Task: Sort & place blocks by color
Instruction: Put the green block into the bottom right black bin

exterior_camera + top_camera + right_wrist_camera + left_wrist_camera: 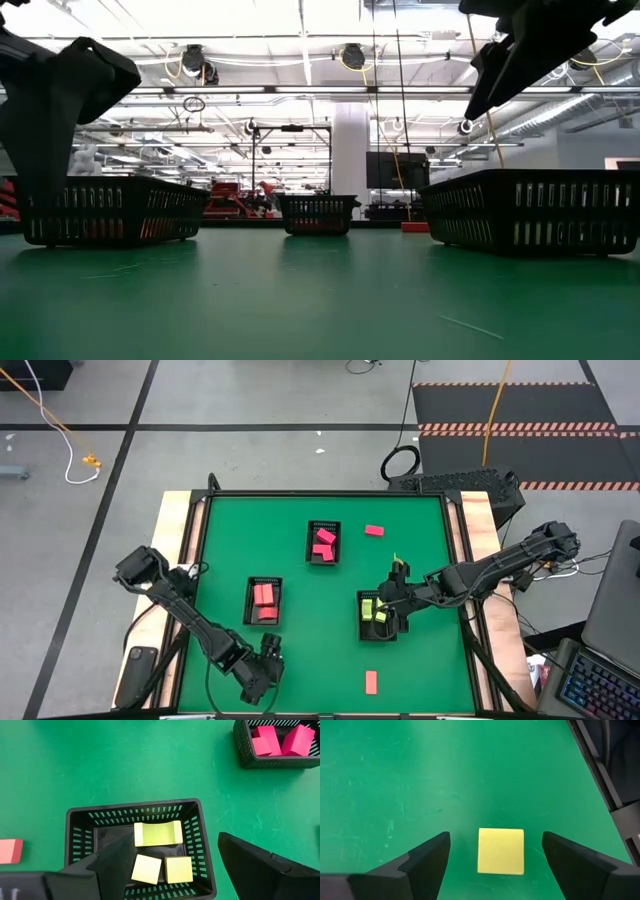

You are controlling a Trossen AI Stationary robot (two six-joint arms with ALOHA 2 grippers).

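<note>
My left gripper (495, 839) is open near the table's near edge (265, 665). Its fingers stand on either side of a pale yellow square block (501, 851) that lies flat on the green mat, without touching it. In the high view the arm hides that block. My right gripper (175, 840) is open and empty, hovering over the right black basket (135, 807) (376, 615), which holds three yellow blocks (157, 833). The left basket (263, 600) holds salmon-red blocks. The far middle basket (323, 542) holds pink-red blocks.
A pink-red block (374, 530) lies loose on the mat near the far edge. A salmon bar (371, 681) lies near the near edge, and also shows beside the yellow basket (10, 850). A raised black frame (205, 560) borders the mat. Open mat lies between the baskets.
</note>
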